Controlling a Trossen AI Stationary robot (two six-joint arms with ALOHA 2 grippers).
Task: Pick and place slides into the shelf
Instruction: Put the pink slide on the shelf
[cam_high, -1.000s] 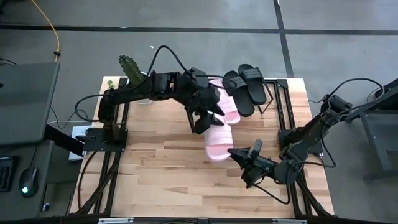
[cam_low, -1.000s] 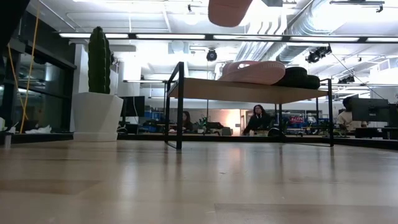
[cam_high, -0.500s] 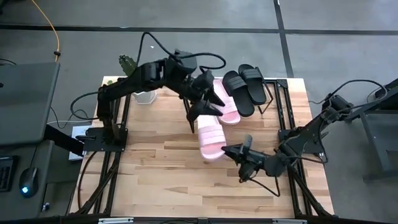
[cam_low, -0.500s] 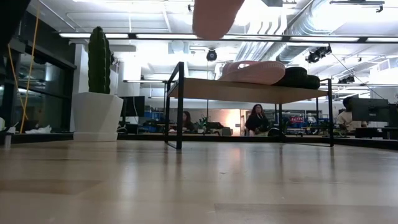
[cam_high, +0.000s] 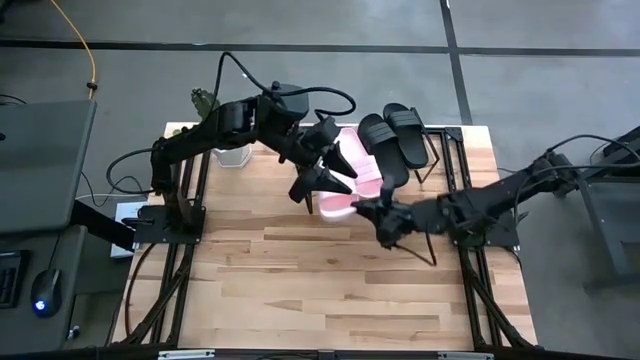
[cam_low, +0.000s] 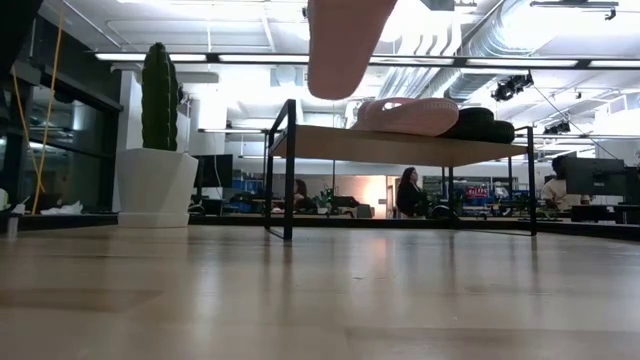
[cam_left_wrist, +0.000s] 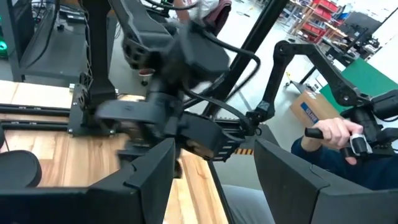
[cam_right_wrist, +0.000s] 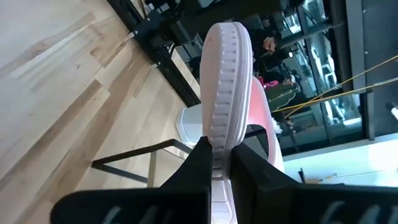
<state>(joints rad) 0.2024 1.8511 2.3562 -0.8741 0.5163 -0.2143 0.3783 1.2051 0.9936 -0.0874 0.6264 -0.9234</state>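
Pale pink slide (cam_right_wrist: 227, 93), ribbed along its edge, is hanging sole-down above the worktop (cam_high: 300, 270), right gripper (cam_high: 383, 217) jaws clamping it; left gripper (cam_high: 318, 170) jaws standing apart, half-hiding it.

1. Seen from overhead: butcher-block counter (cam_high: 300, 280), both arms meeting near the middle.
2. Right claw (cam_high: 372, 212) pinched on one end of a pale pink slide (cam_high: 338, 203), raised beside the shelf (cam_high: 440, 150).
3. Left claw (cam_high: 325, 165) spread wide just above that slide, not gripping.
4. On the shelf: two black slides (cam_high: 395, 140) side by side, another pink slide (cam_high: 362, 170) next to them.
5. Cactus pot (cam_high: 208, 108) at the far left corner.
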